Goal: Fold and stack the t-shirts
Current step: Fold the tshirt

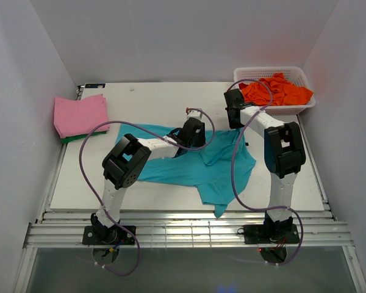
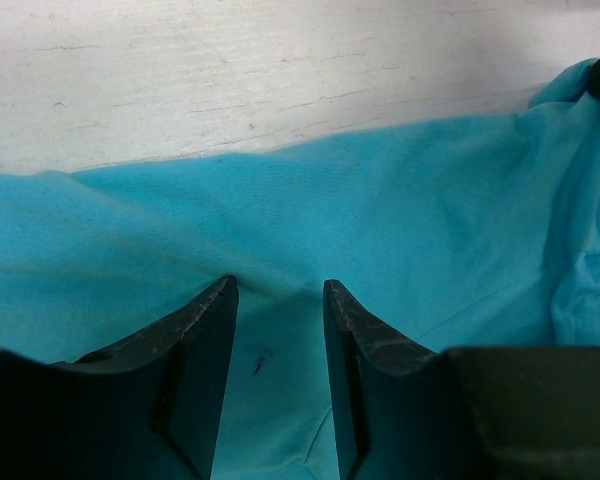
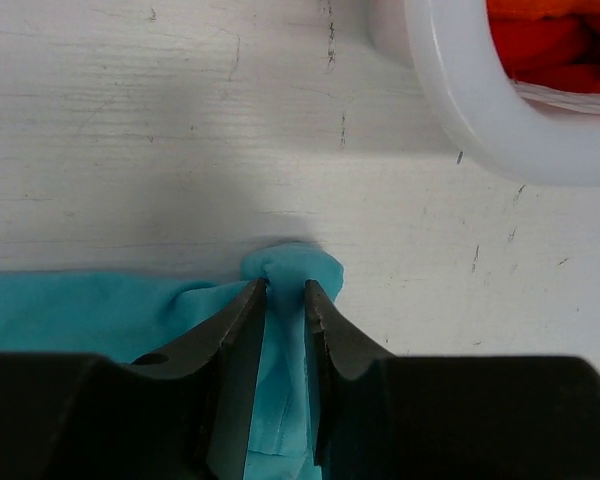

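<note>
From above, the teal shirt (image 1: 198, 165) lies spread and rumpled across the middle of the white worktop (image 1: 152, 101), one part trailing toward the near edge. Both arms reach over it, and their purple cables (image 1: 85, 152) loop above the cloth. The left end effector (image 1: 188, 143) sits low over the shirt's middle, and the right end effector (image 1: 235, 122) is at its far right corner. At the far left edge a folded pink shirt (image 1: 80, 114) rests on a green shirt (image 1: 70, 139), well apart from the teal one. At the far right corner a white basket (image 1: 300, 74) holds crumpled orange shirts (image 1: 277, 91), and the right arm's wrist is just beside it.

In the left wrist view, the two fingers (image 2: 195, 350) stand partly apart with their tips down at the teal cloth. The cloth shows smooth in the gap and is not pinched. Bare worktop lies beyond the shirt's edge.

In the right wrist view, the jaws are narrow and pinch a small bunched fold at the teal shirt's edge. The basket's rim curves in at the upper right, near but not touching, with orange cloth inside.
</note>
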Controlling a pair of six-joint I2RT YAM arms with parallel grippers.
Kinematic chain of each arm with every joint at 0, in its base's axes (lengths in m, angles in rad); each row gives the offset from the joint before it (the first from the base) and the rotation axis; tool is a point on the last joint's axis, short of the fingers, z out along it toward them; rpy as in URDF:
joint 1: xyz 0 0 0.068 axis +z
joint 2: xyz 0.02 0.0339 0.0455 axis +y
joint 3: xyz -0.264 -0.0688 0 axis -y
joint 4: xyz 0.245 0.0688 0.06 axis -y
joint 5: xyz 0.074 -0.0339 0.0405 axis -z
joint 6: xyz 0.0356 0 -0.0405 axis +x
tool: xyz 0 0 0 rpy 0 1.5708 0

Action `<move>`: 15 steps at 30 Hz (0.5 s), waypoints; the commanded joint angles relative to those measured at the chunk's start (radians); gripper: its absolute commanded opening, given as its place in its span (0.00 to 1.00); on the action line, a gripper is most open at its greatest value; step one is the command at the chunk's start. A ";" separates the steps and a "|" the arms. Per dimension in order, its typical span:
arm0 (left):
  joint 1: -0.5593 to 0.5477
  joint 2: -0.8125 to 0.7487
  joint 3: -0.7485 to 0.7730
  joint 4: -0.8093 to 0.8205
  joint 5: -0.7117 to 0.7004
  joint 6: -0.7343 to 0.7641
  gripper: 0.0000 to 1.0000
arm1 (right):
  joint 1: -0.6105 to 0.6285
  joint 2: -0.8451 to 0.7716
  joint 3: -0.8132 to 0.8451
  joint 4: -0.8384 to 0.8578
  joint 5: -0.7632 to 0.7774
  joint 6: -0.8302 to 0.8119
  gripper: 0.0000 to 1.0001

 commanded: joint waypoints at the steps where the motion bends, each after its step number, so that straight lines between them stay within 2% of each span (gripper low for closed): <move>1: -0.003 -0.022 -0.015 0.007 -0.017 -0.008 0.50 | -0.004 0.030 0.051 -0.032 0.036 -0.014 0.29; 3: -0.003 -0.027 -0.017 0.005 -0.021 -0.008 0.51 | -0.004 0.033 0.051 -0.037 0.040 -0.013 0.25; 6: -0.003 -0.033 -0.022 0.007 -0.030 -0.005 0.50 | -0.004 0.033 0.048 -0.035 0.062 -0.004 0.08; 15: 0.002 -0.065 -0.072 0.005 -0.079 -0.010 0.50 | -0.026 0.005 0.054 -0.034 0.132 0.035 0.08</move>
